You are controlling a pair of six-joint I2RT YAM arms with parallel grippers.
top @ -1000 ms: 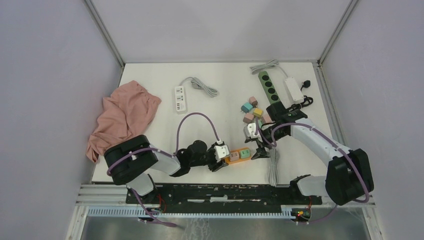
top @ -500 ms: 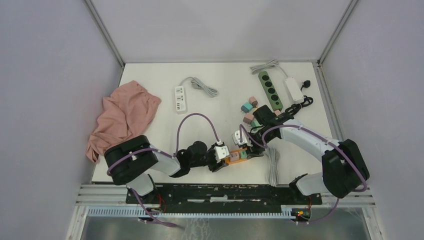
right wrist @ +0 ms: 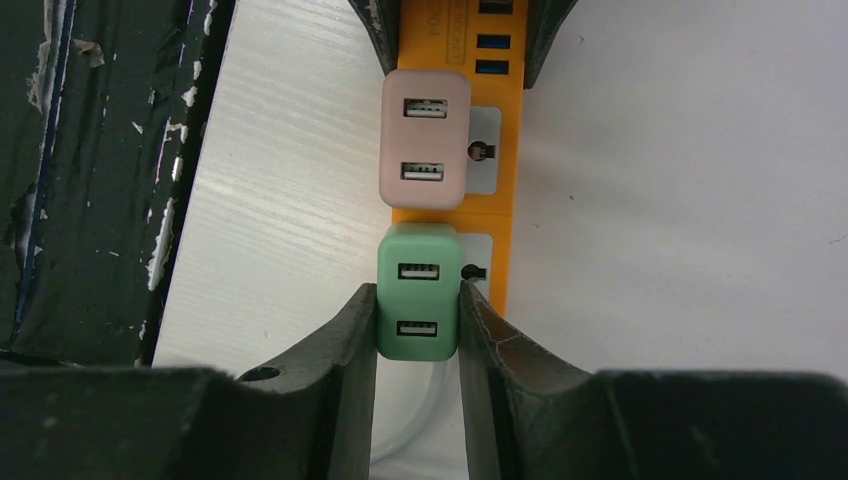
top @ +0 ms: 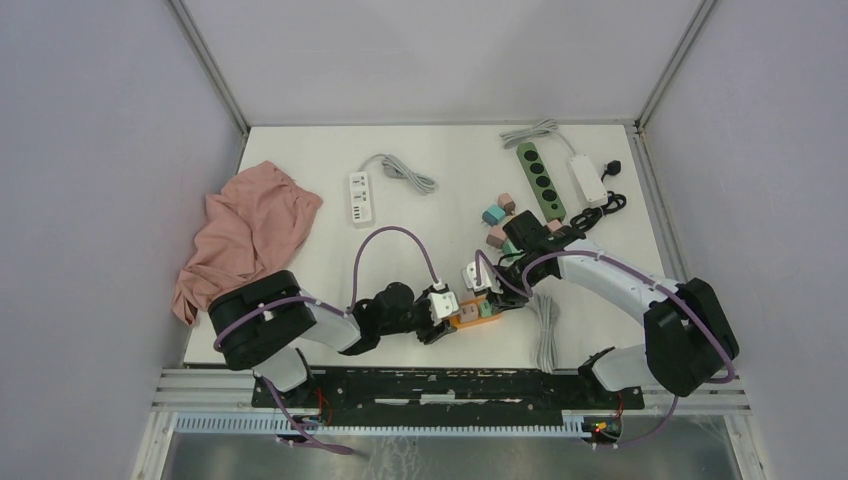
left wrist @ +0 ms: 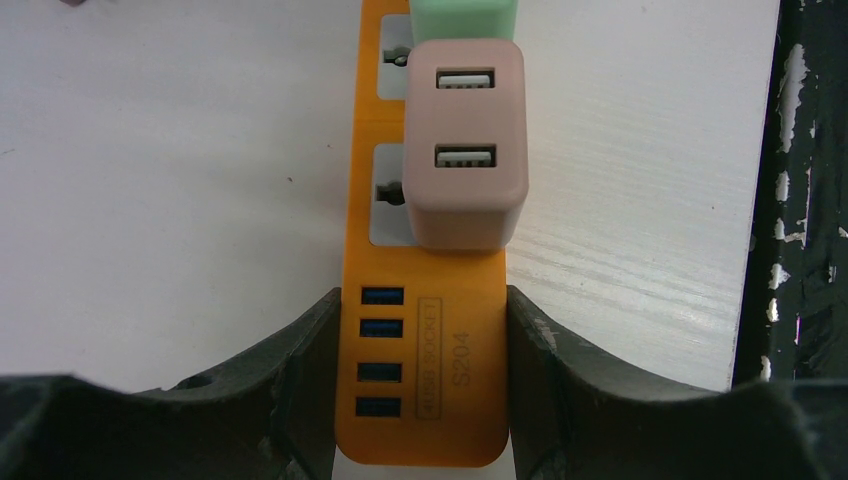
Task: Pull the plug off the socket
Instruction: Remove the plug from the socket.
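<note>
Green plug [right wrist: 418, 290]: seated in the end outlet of the orange power strip [left wrist: 420, 380], just beside the pink plug [left wrist: 465, 140] in the next outlet. The strip lies flat on the table [top: 440, 160], near its front edge and between the two arms.

Right gripper [right wrist: 418, 302]: clenched on the green plug, narrowly parted. Its fingers [right wrist: 350, 340] press the plug's two long sides, and the USB face shows between them. The right arm reaches inward and forward from its base, elbow out to the right, with the wrist angled down over the strip's far end.

Left gripper [left wrist: 420, 312]: clamped across the strip's USB-port end, its fingers [left wrist: 310, 340] bearing on both long edges. It does not touch the pink plug. The left arm lies low along the table's near edge, its forearm pointing right.

Elsewhere: a pink cloth [top: 250, 230] at the left edge, a white power strip [top: 360, 197] and a green power strip [top: 540, 180] farther back, well apart from both grippers.
</note>
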